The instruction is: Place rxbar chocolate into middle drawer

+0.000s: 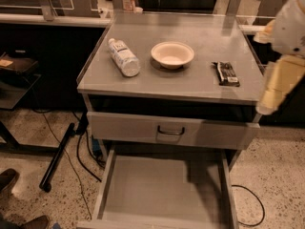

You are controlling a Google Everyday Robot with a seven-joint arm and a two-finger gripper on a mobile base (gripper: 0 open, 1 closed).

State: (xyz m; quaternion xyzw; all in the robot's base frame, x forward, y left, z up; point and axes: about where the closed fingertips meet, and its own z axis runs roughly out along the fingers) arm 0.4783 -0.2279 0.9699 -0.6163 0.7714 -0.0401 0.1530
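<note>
The rxbar chocolate (226,73) lies flat on the grey table (200,35), near the right edge and towards the front, its long side running front to back. To its left, well apart from it, a cream bowl (172,54) stands upright. Further left, 1 clear plastic bottle (124,57) lies on its side with its cap pointing to the back.

Under the tabletop, a grey drawer front (124,127) with a dark loop handle (170,130) sits nearly closed. Below it the middle drawer (157,190) is pulled far out towards the camera, its flat grey floor and low side walls in view.

The gripper (268,101) hangs at the right edge of the view, as the cream lower end of the white arm, just beside the table's front right corner. It is near the bar but apart from it. It is wide open, and nothing is seen in it.
</note>
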